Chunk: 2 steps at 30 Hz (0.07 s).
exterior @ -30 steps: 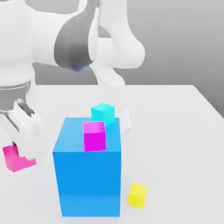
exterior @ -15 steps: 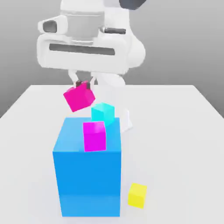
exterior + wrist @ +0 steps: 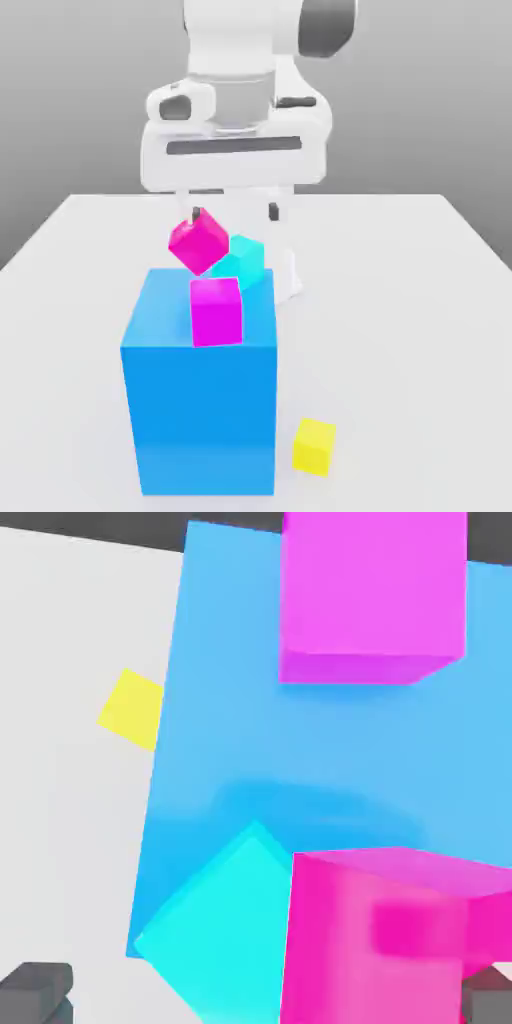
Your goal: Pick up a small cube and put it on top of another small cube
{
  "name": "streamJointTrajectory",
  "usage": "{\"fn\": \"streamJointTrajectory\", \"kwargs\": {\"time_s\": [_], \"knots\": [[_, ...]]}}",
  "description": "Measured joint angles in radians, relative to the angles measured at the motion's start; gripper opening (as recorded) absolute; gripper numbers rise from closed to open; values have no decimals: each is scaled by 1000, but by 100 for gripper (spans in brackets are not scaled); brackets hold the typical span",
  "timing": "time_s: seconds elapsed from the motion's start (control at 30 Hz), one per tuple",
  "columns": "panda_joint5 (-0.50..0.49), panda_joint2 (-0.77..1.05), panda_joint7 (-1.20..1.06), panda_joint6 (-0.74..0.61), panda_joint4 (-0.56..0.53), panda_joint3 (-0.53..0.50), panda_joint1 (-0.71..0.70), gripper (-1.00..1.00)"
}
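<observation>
Raised from the tabletop [image 3: 400, 300] since a second ago, the small cube [image 3: 198, 243] now hangs tilted beside the cyan cube [image 3: 243, 258], between the claw's [image 3: 232, 212] spread fingers.

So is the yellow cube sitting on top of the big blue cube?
No, the yellow cube rests on the table beside the blue cube.

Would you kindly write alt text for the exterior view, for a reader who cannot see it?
A white robot arm's open gripper hangs above a tilted hot-pink small cube, which is just over a magenta cube on a large blue cube. A cyan cube sits behind, and a yellow cube lies on the white table toward the exterior view's right.
</observation>
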Motion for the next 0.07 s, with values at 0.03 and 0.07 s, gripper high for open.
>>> {"fn": "streamJointTrajectory", "kwargs": {"time_s": [0.03,0.07], "knots": [[1,-12,-1,-36,24,1,-1,100],[1,-24,-1,-75,51,2,-1,100]]}}
